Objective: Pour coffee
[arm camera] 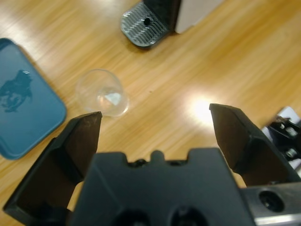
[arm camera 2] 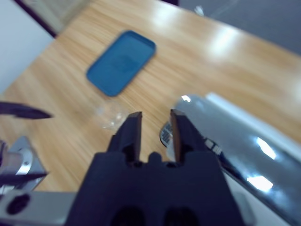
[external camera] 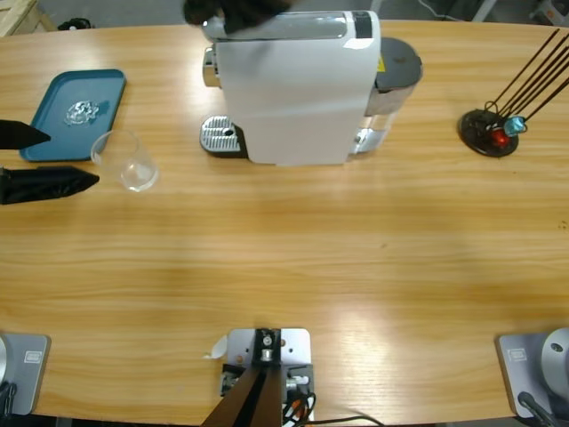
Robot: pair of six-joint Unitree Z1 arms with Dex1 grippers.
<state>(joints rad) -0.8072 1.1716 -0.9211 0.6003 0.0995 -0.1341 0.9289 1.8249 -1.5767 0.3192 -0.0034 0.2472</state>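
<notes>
Left gripper (arm camera: 155, 136): jaws spread wide, nothing between them, coming in from the table's left edge. Just ahead of the tips stands a clear plastic cup (external camera: 127, 160), upright and apart from the jaws, beside a blue tray (external camera: 53, 124). No coffee can be made out in it. The cup sits between the gripper and the coffee machine (external camera: 293, 84), whose drip grate (external camera: 220, 136) lies farther along the same line. Right gripper (arm camera 2: 155, 129): jaws narrow, holding nothing, poised high over the machine's top. Judgement: the left arm is plainly nearer the cup; a straight advance would bracket it.
</notes>
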